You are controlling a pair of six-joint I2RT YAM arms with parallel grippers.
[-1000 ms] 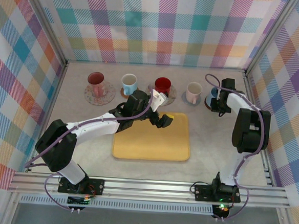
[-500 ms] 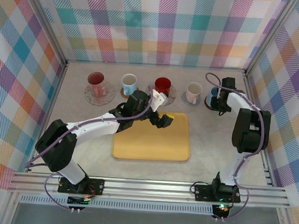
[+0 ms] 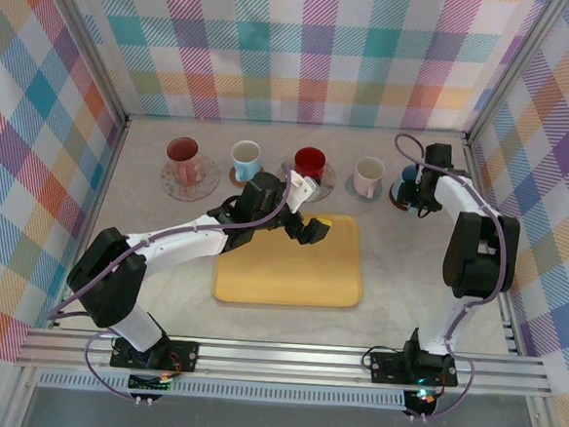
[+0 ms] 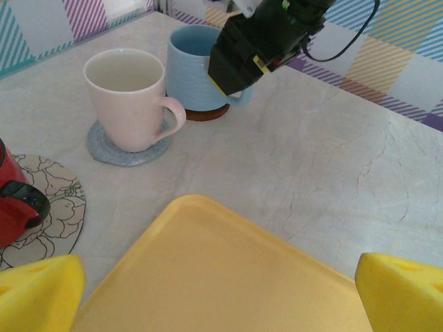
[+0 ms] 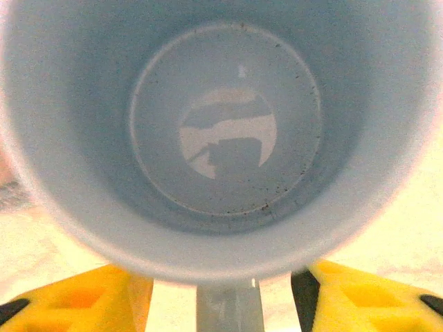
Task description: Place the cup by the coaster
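Blue cup (image 4: pixel 187 72) seated on brown coaster (image 4: pixel 205 114), far right corner of table (image 3: pixel 407 271); right gripper (image 5: pixel 225 294) parted clear of its handle (image 4: pixel 242 98), evidently for release; left gripper (image 4: pixel 218 290) wide open, empty.

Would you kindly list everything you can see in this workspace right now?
Tray: one, yellow, centre.
Maroon cup: one, row's left end.
Left blue cup: one, beside it.
Red cup: one, mid-row.
Pink cup: one, right of red.
Right blue cup: one, row's right end.
Coasters: five, two floral, two brown, one grey, under the cups.
Left gripper: one, yellow-tipped, open, over the tray.
Right gripper: one, yellow-tipped, open, at the right blue cup.
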